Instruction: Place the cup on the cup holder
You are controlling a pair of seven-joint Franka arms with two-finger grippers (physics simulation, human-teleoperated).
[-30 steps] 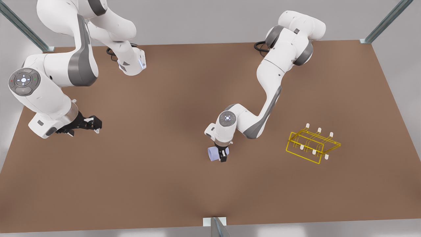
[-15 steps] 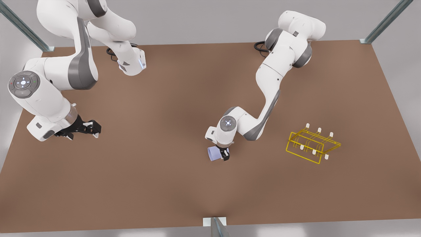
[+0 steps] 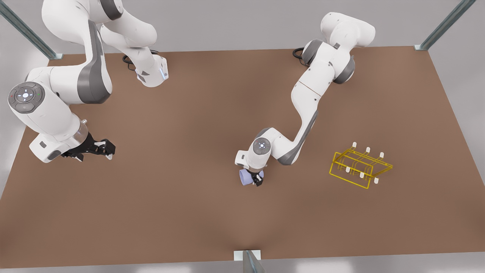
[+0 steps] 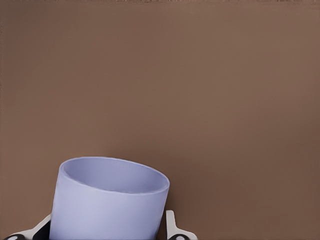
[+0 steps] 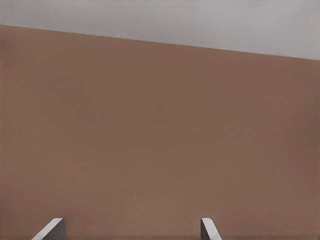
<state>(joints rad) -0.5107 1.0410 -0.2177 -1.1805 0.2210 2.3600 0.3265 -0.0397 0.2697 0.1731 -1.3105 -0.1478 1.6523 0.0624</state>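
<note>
The lavender-blue cup (image 3: 245, 177) sits low on the brown table (image 3: 182, 212) near the middle and seems to lie on its side, mouth toward the front view's left. My left gripper (image 3: 257, 179) reaches down onto it. In the left wrist view the cup (image 4: 107, 205) is between the two fingers (image 4: 172, 231), with a gap beside the right-hand one, so the left gripper (image 4: 107, 229) is still open around it. The yellow wire cup holder (image 3: 360, 167) with white-tipped pegs stands well toward the front view's right. My right gripper (image 3: 108, 148) waits open at the front view's left, and its view (image 5: 130, 230) has nothing between the fingers.
Metal frame posts stand at the table's far corners (image 3: 443, 26) and at the middle of its near edge (image 3: 250, 259). Bare brown tabletop lies between the cup and the holder.
The left arm's wrist has sunk lower over the cup and its fingers are open around it. The cup stays where it was. The right arm has drifted slightly left.
</note>
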